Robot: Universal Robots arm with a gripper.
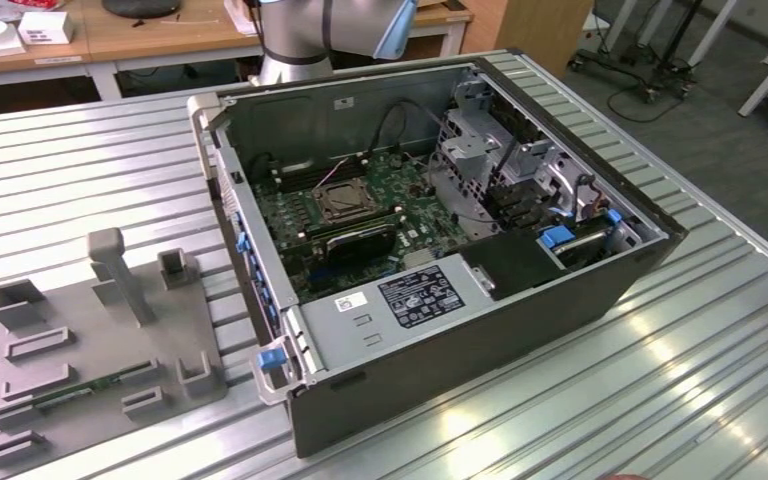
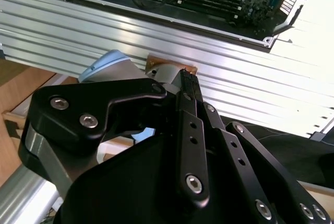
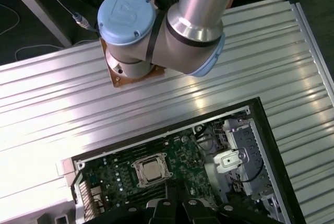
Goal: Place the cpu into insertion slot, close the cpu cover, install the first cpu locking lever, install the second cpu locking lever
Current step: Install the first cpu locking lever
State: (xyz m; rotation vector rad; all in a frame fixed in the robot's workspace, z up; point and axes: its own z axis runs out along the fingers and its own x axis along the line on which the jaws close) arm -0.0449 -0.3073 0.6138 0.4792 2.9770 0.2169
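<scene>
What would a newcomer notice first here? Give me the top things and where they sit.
The open computer case dominates the middle of the ribbed metal table in the exterior view. On its green board, the silvery cpu sits in the insertion slot. A grey fixture plate lies at the exterior view's left.

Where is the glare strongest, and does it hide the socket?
Exterior view: table glares at the exterior view's right; socket evenly lit. First wrist view: bright patch on the table, socket clear. Second wrist view: table washed white beside the case.
</scene>
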